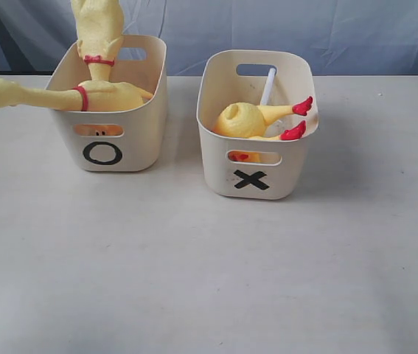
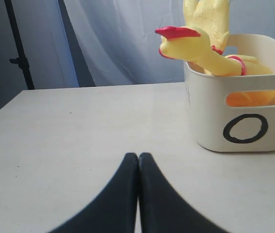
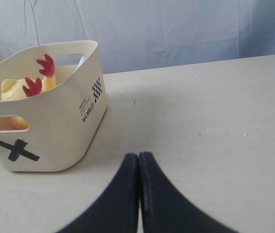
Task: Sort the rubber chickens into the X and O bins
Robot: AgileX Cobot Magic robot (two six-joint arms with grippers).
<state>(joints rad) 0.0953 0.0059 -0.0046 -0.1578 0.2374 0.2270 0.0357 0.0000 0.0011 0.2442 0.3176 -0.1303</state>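
Observation:
Two yellow rubber chickens with red neck bands rest in the O bin (image 1: 113, 140). One chicken (image 1: 46, 96) lies across it with its head hanging out over the left rim; the other chicken (image 1: 98, 29) stands up at the back. A third chicken (image 1: 249, 119), with a white stick (image 1: 267, 87) and red feet (image 1: 297, 119), lies in the X bin (image 1: 256, 169). Neither gripper shows in the exterior view. In its wrist view my left gripper (image 2: 138, 156) is shut and empty, short of the O bin (image 2: 244, 116). Near the X bin (image 3: 45, 131), my right gripper (image 3: 138, 155) is shut with nothing in it.
Both bins stand side by side at the back of a pale table (image 1: 194, 265). A blue-grey cloth backdrop (image 1: 304, 29) hangs behind the table. A dark stand (image 2: 18, 46) shows at the far edge in the left wrist view.

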